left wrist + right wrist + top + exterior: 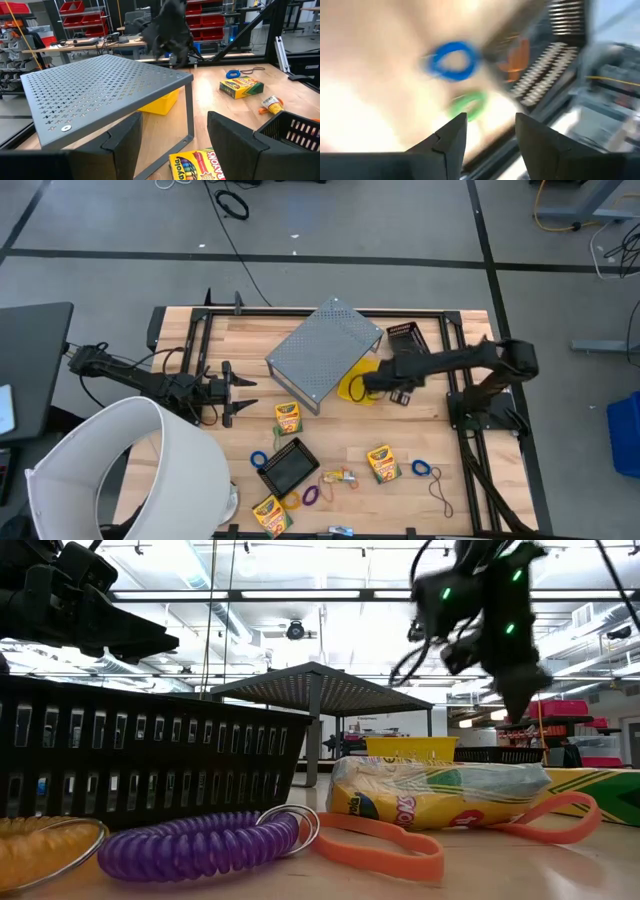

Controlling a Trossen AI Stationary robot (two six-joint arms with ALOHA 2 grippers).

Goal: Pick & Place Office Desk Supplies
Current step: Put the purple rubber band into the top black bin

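Crayon boxes: 4 of them on the wood. 1 sits at the front edge [268,513], 1 front right [383,463], 1 mid-table [288,418] just in front of the grey shelf, and 1 is lying right behind the loops in the low view [440,795].
Loops: a purple coil [195,845] and an orange band [375,845] are closest to the low camera; a blue one [421,468] lies beside the front-right box, with another blue one [259,459] left of the tray.
Black tray: small dark basket [289,467] between the boxes, front-centre.
Left gripper: [240,394] hangs over the left side, aimed at the grey perforated shelf [324,352], fingers spread and nothing between them.
Right gripper: [362,383] is over the yellow bin [356,389] beside the shelf, fingers parted, nothing gripped.
Far back: black mesh basket [407,338] behind the right arm.
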